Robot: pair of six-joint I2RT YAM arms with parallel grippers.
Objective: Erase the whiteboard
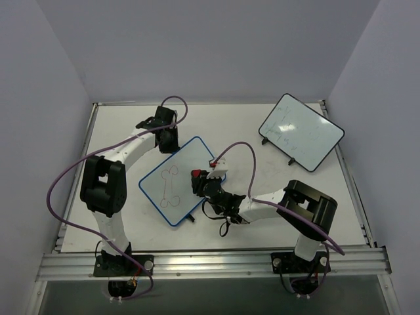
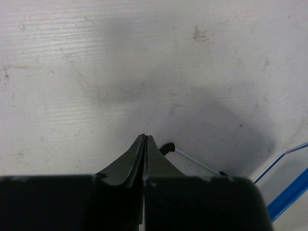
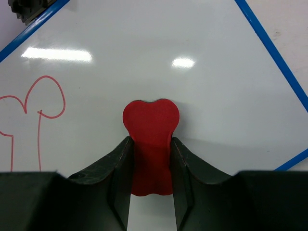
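Whiteboard with the blue frame is lying mid-table, bearing a red bone-like outline. Right gripper is clamping a red eraser over its bare right part, while the left gripper is hanging pinched together just past its upper-left edge

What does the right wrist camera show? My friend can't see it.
The right pincer grips a red eraser in front of the blue-framed whiteboard. A red line drawing shows at the left, not yet wiped.
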